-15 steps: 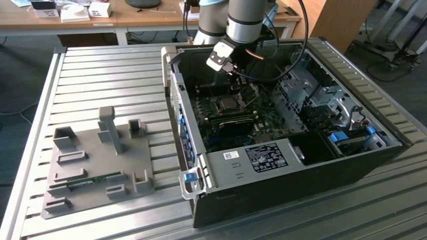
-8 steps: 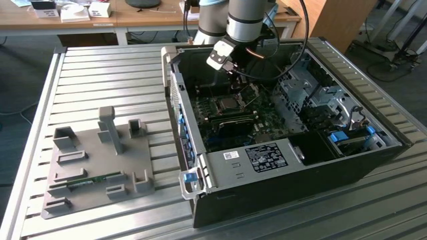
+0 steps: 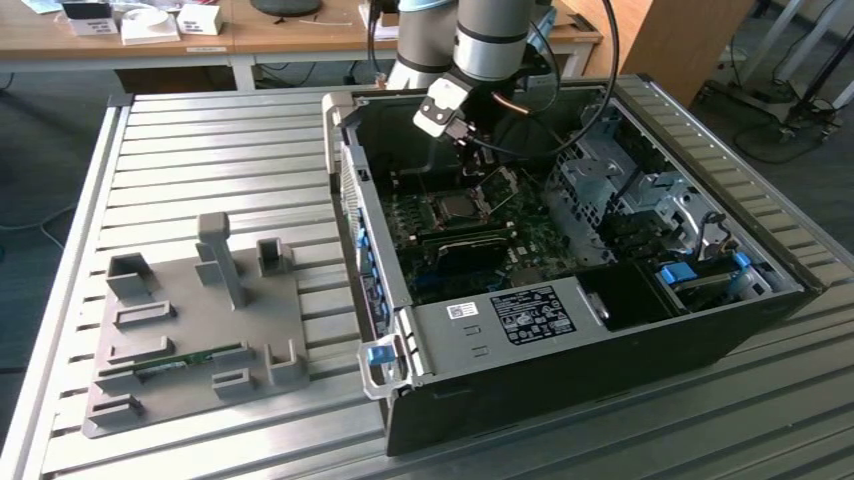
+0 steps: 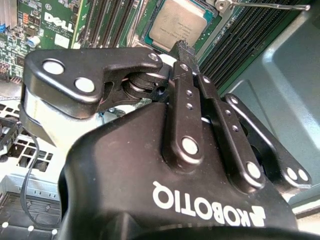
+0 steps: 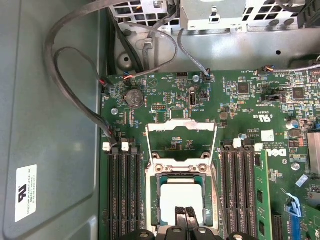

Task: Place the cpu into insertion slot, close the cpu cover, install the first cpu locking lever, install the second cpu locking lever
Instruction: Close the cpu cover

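When checked in the exterior view, found the end effector (image 3: 473, 163) just above the seated cpu (image 3: 455, 207); judged best to press the raised cpu cover (image 3: 499, 190) down squarely. Showed, second wrist view, fingertips (image 4: 181, 50) pinched together, empty. Counted, first wrist view: one cpu, one insertion slot (image 5: 157, 190) beneath, one cpu cover beyond.

Place: robotics lab or workshop
Bench: slatted metal table (image 3: 187, 160) carrying an opened computer case (image 3: 534, 390)
Background: wooden desk (image 3: 267, 40) along the table's far edge

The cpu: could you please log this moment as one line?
cpu in insertion slot | cpu cover open | gripper shut, over cpu
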Motion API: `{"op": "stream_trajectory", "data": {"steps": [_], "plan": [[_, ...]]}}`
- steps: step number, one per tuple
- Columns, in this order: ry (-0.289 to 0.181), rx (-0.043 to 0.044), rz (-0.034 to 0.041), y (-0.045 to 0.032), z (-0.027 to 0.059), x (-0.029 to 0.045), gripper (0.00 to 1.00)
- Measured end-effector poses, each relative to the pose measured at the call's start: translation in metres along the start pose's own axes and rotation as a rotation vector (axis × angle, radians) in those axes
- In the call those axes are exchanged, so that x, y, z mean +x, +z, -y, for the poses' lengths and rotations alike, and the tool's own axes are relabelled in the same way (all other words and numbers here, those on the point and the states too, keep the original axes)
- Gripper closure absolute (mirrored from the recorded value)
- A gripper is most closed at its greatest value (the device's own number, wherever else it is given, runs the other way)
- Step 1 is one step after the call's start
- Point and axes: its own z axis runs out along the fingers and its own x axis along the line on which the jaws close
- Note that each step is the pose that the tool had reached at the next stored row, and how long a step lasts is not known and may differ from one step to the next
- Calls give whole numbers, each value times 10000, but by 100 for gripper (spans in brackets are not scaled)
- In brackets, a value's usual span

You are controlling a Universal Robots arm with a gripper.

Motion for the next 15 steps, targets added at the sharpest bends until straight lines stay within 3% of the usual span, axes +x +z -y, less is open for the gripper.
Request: {"op": "stream_trajectory", "data": {"steps": [15], "plan": [[0,0,0,-34,-5,1,89]]}}
